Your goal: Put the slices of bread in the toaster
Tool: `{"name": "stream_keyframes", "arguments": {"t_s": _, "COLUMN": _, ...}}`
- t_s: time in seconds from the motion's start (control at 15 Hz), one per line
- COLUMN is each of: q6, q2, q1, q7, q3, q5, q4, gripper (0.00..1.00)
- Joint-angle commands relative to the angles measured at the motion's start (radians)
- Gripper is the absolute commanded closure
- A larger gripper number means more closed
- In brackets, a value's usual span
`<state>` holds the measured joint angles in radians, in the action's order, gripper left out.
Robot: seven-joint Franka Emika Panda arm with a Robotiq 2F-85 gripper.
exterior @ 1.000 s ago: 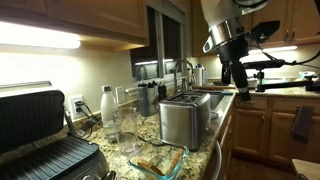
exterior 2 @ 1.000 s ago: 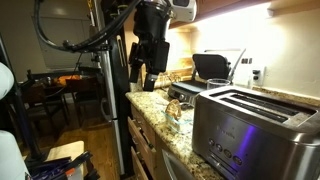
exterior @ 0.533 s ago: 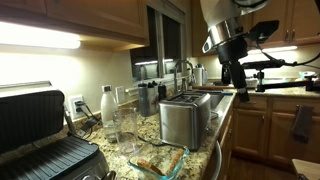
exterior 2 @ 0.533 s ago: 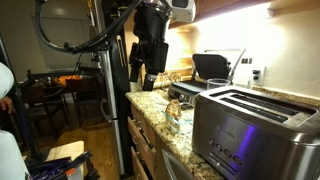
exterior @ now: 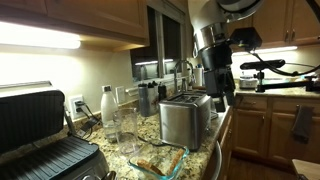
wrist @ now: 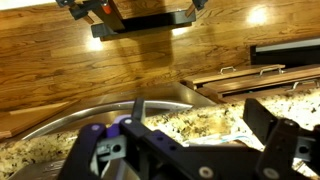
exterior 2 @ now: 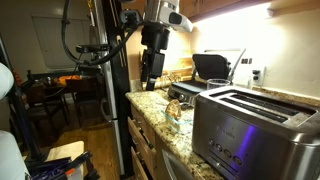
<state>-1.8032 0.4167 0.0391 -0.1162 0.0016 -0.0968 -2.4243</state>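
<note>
- The granite tabletop point(exterior: 148, 131) runs along the wall under wooden cabinets and carries everything below.
- The robot arm point(exterior: 213, 42) reaches in from above. Its wrist hangs in the air over the front edge of the tabletop near the toaster, touching nothing.
- A black ribbed contact grill point(exterior: 42, 138) stands open at the near end in an exterior view. It is well apart from the arm.
- The toaster point(exterior: 185, 118), brushed steel with its slots on top, stands upright on the tabletop. In an exterior view it fills the near corner point(exterior 2: 250, 125), and no bread shows in its slots.
- A clear glass dish point(exterior: 140, 166) sits near the tabletop edge, just in front of the toaster on the grill's side.
- The slices of bread point(exterior: 162, 157) stand on edge in that dish, golden brown. They are outside the toaster and well apart from the arm.
- A white bottle point(exterior: 106, 104) stands upright near the wall, with a clear glass point(exterior: 128, 122) just beside it.
- The jaws point down and hold nothing. In the wrist view they are spread wide, with granite and wood showing in the gap between them.
</note>
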Motion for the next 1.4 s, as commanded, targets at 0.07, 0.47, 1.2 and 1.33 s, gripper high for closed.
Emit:
{"name": "stream_keyframes", "arguments": {"t_s": 0.07, "q6": -0.056, "q2": -0.089, "q1": -0.003, "q7": -0.184, "q3": 0.049, "q5": -0.029, "q4": 0.042, "gripper": 0.00}}
{"name": "stream_keyframes", "arguments": {"t_s": 0.47, "q6": -0.075, "q2": -0.188, "q1": -0.011, "q7": -0.362, "q3": 0.085, "q5": -0.044, "q4": 0.099, "gripper": 0.00}}
{"name": "stream_keyframes", "arguments": {"t_s": 1.2, "q6": -0.118, "q2": -0.350, "q1": -0.024, "q7": -0.614, "q3": 0.087, "q5": -0.046, "q4": 0.177, "gripper": 0.00}}
{"name": "stream_keyframes", "arguments": {"t_s": 1.33, "q6": -0.141, "q2": -0.376, "q1": -0.027, "q7": -0.651, "q3": 0.082, "q5": -0.048, "q4": 0.181, "gripper": 0.00}}
